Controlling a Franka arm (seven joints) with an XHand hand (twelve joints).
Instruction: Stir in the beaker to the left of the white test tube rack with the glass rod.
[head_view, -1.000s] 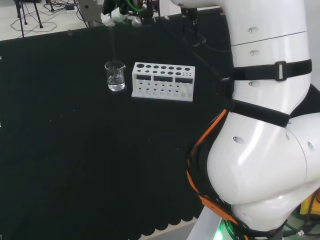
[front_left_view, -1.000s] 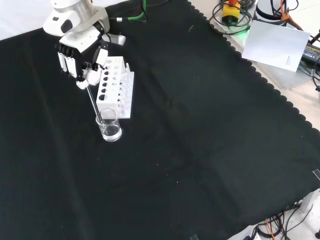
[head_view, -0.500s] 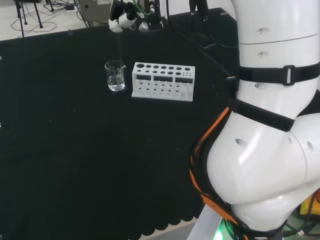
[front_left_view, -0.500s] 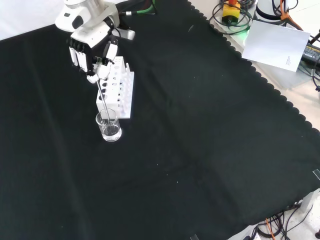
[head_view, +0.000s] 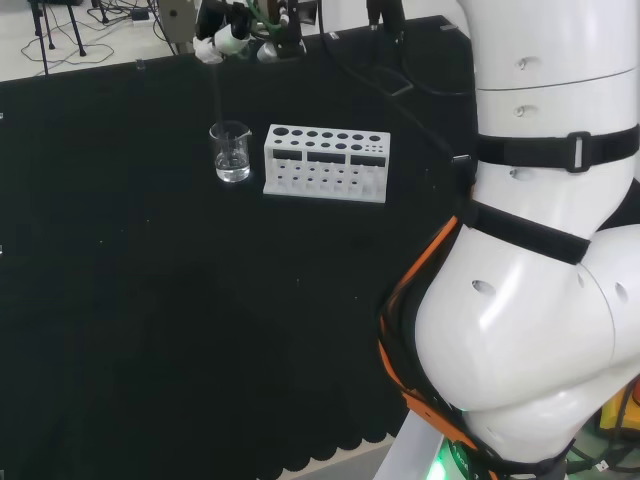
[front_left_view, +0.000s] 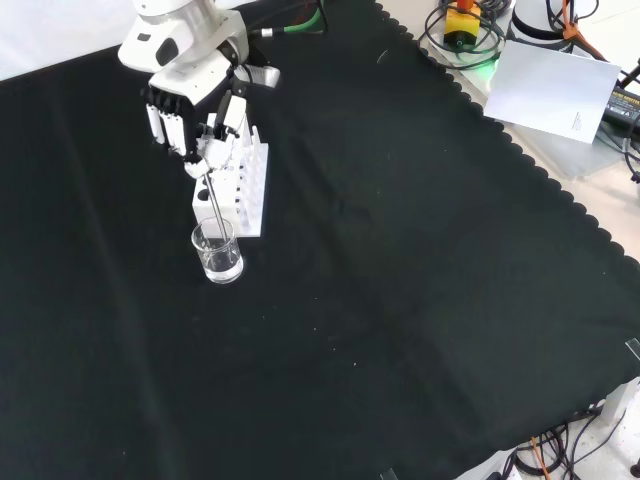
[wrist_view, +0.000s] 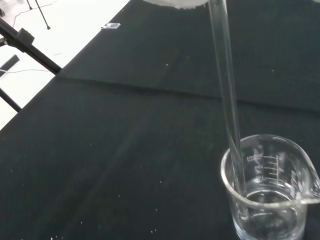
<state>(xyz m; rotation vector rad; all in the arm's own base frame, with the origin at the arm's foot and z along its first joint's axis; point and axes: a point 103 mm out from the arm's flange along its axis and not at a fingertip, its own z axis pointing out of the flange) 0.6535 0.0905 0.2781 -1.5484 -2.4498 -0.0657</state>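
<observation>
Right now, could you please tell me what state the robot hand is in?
Robot hand: shut on the glass rod, whose lower end is inside the beaker.

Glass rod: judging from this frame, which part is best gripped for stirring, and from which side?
Its upper end, from above. The glass rod stands nearly upright with its lower end inside the beaker, so only the top is free. The hand already pinches it there, above the beaker.
</observation>
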